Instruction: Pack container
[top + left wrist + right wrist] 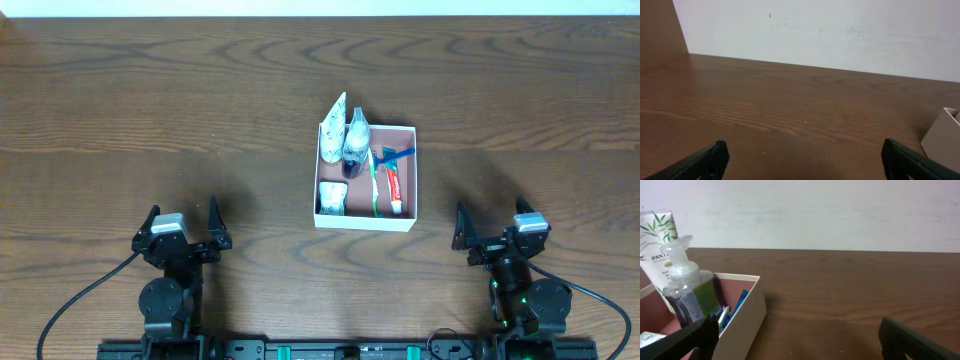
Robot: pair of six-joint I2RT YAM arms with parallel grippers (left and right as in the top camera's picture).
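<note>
Raised above the table — left gripper (183, 215), right gripper (491, 211) spread wide, apart from container (365, 222).

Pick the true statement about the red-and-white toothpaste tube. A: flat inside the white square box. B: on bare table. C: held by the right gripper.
A: the red-and-white toothpaste tube lies flat on the floor of the white square box.

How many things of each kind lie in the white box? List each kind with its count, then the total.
Tubes: 2 (leaf-print tube, toothpaste)
Bottle: 1
Toothbrush: 1
Small white pack: 1
Blue item, kind unclear: 1
Total in the container: 6
</note>
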